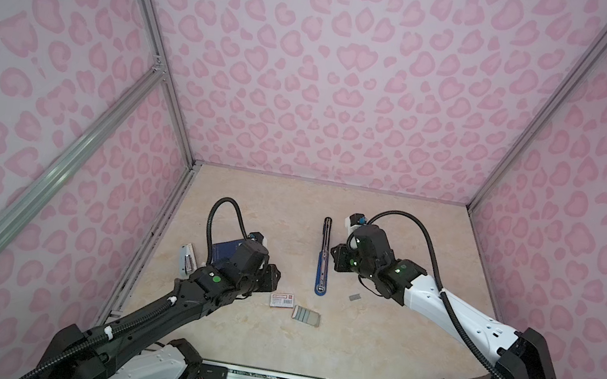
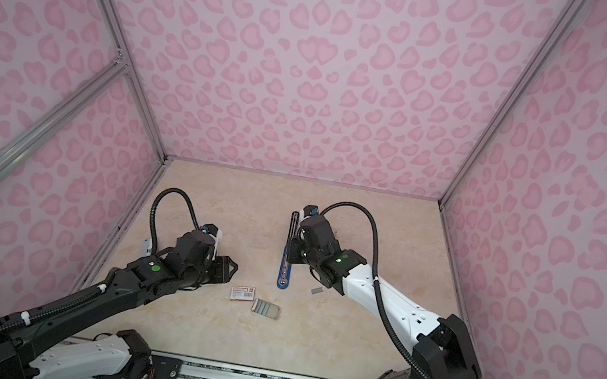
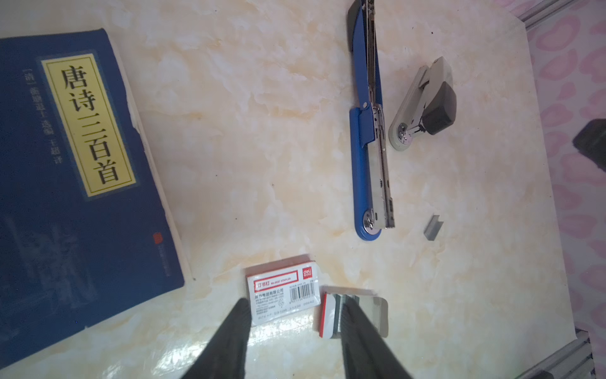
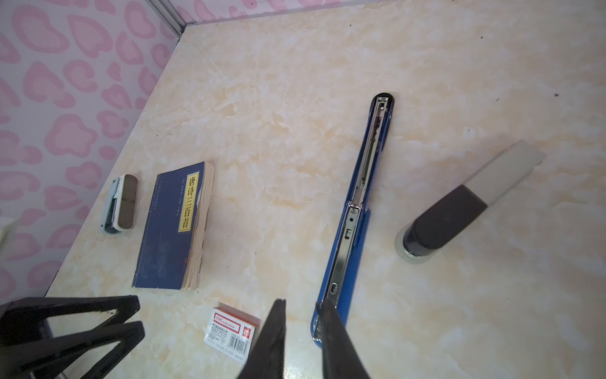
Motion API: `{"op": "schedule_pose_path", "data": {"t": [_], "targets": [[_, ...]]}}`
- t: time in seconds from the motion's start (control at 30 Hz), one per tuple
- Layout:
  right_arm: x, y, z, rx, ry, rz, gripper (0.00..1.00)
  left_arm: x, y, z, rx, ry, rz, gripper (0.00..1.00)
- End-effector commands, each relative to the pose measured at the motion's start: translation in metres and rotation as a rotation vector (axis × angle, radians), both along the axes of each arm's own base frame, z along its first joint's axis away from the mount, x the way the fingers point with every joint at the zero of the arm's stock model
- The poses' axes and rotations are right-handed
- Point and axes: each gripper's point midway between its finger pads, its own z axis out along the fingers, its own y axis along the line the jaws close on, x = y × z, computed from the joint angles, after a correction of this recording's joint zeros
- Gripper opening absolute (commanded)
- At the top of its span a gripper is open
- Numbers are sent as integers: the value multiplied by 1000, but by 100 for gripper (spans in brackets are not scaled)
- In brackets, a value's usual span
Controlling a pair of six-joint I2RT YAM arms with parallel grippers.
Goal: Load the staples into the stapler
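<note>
The blue stapler [image 1: 324,257] [image 3: 370,147] [image 4: 354,213] lies opened out flat mid-table, metal channel up. In front of it are the white red-labelled box [image 1: 282,300] [image 3: 282,288] and the pale tray [image 1: 312,318] [image 3: 377,311] with grey staples [image 3: 336,316]. A loose staple strip [image 1: 353,297] [image 3: 433,227] lies right of the stapler. My left gripper [image 1: 273,278] [image 3: 294,299] hovers open over box and tray, holding nothing. My right gripper [image 1: 336,257] [image 4: 301,302] is beside the stapler, jaws a narrow gap apart with bare table between, one finger overlapping the stapler's front end.
A dark blue book [image 1: 223,254] [image 3: 75,183] lies under my left wrist, with a small pale stapler [image 1: 188,259] [image 4: 123,203] by the left wall. A grey-and-black stapler [image 3: 423,105] [image 4: 459,210] stands right of the blue one. Pink walls enclose three sides.
</note>
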Motion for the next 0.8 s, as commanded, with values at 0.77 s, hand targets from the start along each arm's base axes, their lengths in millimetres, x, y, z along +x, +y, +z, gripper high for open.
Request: {"op": "schedule_pose_path", "data": {"t": [0.77], "targets": [[-81,-188,-83,-50,171,-424,41,-6,-136,-4,32,80,-399,46]]}}
